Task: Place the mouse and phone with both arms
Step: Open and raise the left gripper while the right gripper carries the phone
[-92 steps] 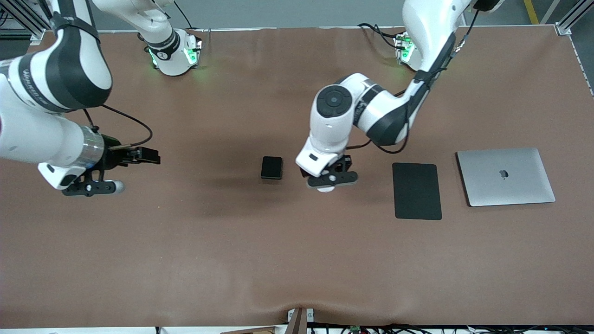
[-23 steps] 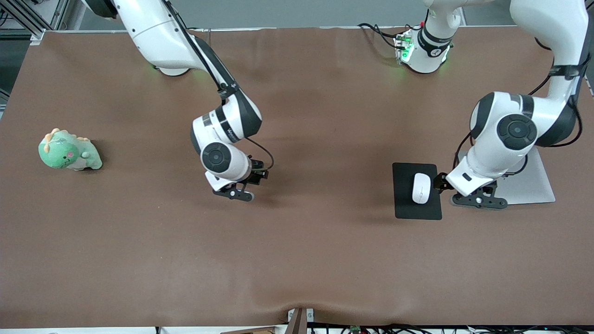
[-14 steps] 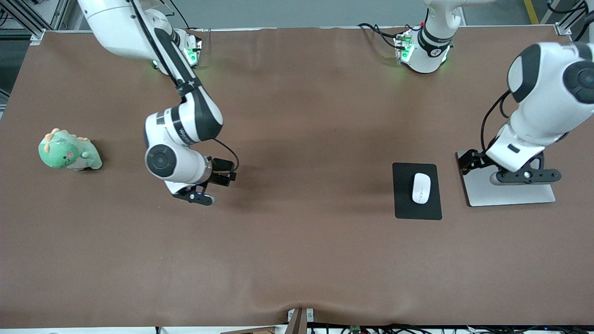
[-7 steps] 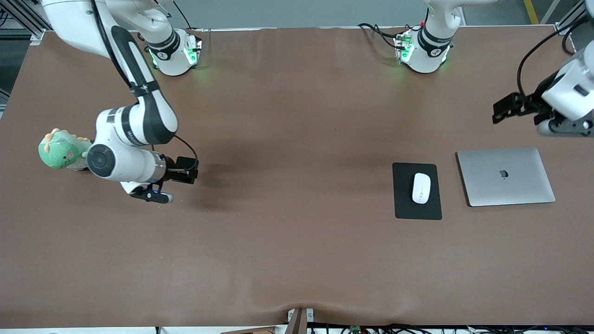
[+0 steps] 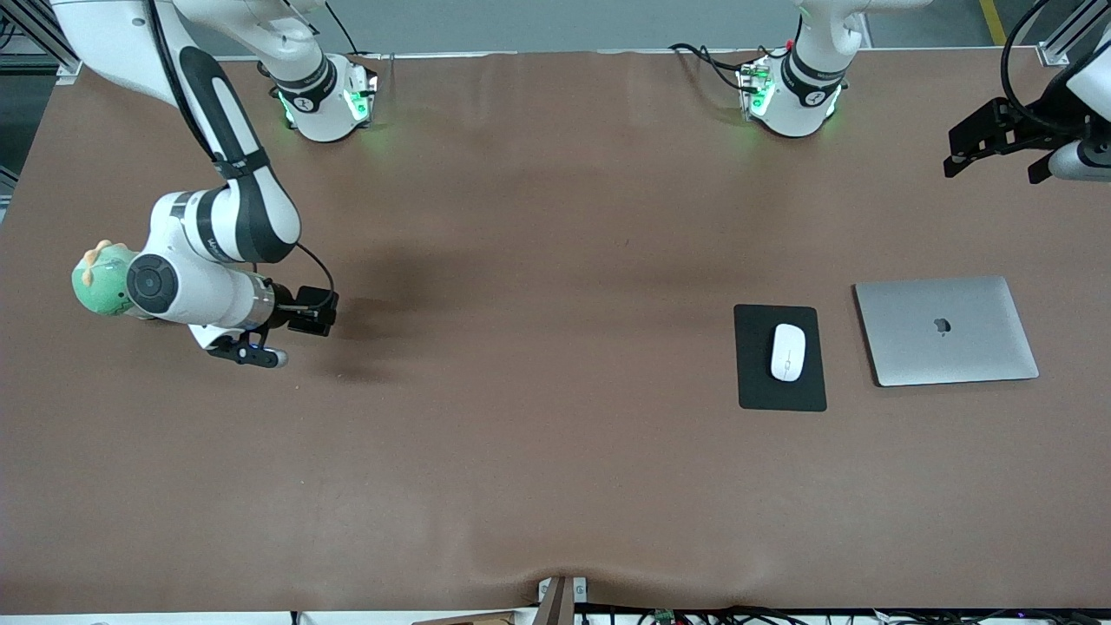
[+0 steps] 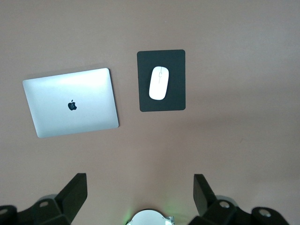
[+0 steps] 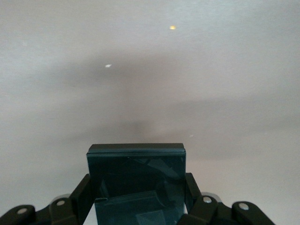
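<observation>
The white mouse [image 5: 788, 351] lies on the black mouse pad [image 5: 781, 395]; both also show in the left wrist view, mouse [image 6: 159, 82] on pad [image 6: 146, 101]. My left gripper [image 5: 1066, 162] is open and empty, high over the table's edge at the left arm's end; its fingers stand wide apart in the left wrist view [image 6: 140, 197]. My right gripper [image 5: 247, 350] is shut on the black phone [image 7: 136, 164] and holds it above the bare table beside a green plush toy. The phone is hidden under the hand in the front view.
A closed silver laptop [image 5: 946, 330] lies beside the mouse pad, toward the left arm's end; it also shows in the left wrist view [image 6: 70, 108]. A green dinosaur plush [image 5: 94, 282] sits at the right arm's end, partly covered by the right arm.
My right gripper has carried the phone toward the right arm's end, up to the plush. My left gripper has moved away from the laptop toward the table's edge.
</observation>
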Controlling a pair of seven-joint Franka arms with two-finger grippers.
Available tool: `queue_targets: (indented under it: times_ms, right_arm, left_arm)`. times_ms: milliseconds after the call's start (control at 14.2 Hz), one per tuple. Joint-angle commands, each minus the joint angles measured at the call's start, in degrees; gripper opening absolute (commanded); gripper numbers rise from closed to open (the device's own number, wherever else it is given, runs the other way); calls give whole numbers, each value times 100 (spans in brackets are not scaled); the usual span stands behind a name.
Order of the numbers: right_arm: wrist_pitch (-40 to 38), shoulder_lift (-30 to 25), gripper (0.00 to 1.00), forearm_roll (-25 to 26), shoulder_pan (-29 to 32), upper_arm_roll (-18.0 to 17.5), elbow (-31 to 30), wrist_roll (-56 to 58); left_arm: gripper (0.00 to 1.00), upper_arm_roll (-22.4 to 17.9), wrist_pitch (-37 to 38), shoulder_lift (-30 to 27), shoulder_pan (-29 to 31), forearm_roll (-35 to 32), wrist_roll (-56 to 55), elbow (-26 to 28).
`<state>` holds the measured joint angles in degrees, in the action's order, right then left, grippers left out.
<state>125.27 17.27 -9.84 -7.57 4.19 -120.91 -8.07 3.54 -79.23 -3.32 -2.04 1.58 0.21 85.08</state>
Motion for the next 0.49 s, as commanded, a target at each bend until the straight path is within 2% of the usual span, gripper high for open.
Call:
queue_targets:
  times_ms: [0, 424]
  right_arm:
    - [383, -312, 0, 79, 439, -77, -547, 568]
    - [569, -242, 0, 149, 651, 345, -715, 1307]
  left_arm:
    - [100, 76, 136, 42, 10, 79, -20, -123]
    - [100, -55, 356, 24, 99, 97, -64, 26]
